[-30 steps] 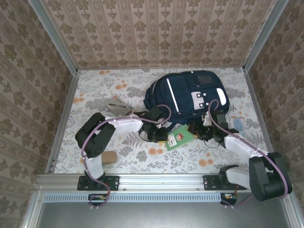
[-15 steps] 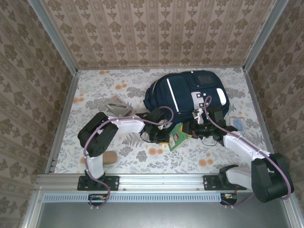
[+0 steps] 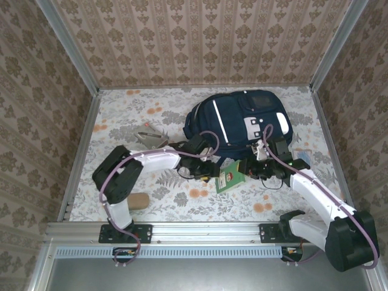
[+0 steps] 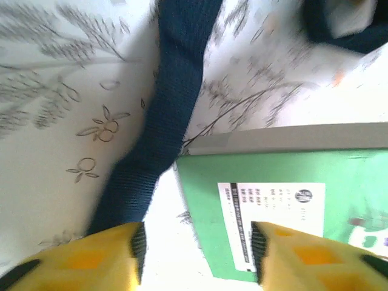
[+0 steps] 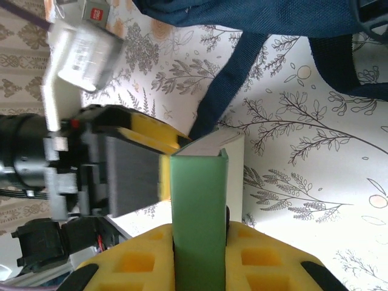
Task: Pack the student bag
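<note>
The right gripper (image 5: 198, 236) clamps the green book (image 5: 197, 194). The left gripper (image 4: 197, 257) has its jaws apart at the book's corner, with the strap (image 4: 173, 97) of the student bag (image 3: 239, 121) beside it.

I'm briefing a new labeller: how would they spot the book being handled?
Find the big navy backpack, the largest thing there. Just in front of it, the right gripper holds a thin book. Its green cover with a white label sets it apart.
</note>
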Action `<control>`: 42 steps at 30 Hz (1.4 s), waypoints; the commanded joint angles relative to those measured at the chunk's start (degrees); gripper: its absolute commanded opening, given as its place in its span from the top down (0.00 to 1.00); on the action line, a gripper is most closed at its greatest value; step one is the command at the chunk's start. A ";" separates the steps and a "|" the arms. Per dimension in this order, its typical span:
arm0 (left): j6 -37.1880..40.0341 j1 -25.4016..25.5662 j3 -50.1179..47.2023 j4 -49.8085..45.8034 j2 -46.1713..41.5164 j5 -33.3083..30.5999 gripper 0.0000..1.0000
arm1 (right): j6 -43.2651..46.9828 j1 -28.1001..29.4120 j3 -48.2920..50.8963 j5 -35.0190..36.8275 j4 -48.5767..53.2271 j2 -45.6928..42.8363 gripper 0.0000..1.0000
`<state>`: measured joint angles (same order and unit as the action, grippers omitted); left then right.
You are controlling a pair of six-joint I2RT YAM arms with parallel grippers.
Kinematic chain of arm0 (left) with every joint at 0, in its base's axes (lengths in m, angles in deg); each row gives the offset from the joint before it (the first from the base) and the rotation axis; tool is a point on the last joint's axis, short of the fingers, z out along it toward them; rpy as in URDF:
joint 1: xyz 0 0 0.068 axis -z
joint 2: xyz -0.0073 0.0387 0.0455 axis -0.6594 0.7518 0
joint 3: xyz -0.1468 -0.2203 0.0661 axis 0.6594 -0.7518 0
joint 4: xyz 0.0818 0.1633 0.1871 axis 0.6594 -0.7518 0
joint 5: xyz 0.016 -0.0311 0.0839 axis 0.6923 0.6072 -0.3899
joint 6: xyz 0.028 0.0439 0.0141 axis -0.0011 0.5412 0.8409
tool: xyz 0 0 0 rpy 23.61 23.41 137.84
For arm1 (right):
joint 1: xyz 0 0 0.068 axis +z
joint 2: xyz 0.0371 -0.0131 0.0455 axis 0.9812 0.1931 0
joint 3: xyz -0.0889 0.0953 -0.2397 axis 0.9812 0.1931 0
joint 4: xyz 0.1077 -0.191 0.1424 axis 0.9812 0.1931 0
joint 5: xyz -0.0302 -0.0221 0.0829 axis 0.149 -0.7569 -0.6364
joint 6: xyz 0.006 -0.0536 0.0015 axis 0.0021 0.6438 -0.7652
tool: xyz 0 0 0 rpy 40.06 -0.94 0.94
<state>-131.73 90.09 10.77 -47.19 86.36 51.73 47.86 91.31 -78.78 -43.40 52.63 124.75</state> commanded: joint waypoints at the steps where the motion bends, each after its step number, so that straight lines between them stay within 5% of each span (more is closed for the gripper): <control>1: -2.08 -2.99 -1.92 3.32 -7.53 -0.86 0.37 | -2.88 -2.13 -3.64 -1.02 -1.28 -2.64 1.00; 17: -22.50 -10.75 -4.65 36.68 -9.59 8.35 0.12 | -28.56 -5.15 -14.26 -8.84 -33.47 6.40 1.00; 35: -38.22 -14.19 -4.62 60.46 -3.06 10.55 0.07 | -40.10 -5.15 -19.86 -9.62 -48.36 13.51 1.00; 42: -47.86 -14.56 -5.10 73.45 0.33 10.24 0.14 | -41.93 -5.15 -20.35 -9.69 -51.37 16.19 1.00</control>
<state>-173.66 75.54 6.00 17.40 84.94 60.96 8.08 86.13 -96.46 -50.48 7.93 140.62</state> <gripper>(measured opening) 0.872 0.196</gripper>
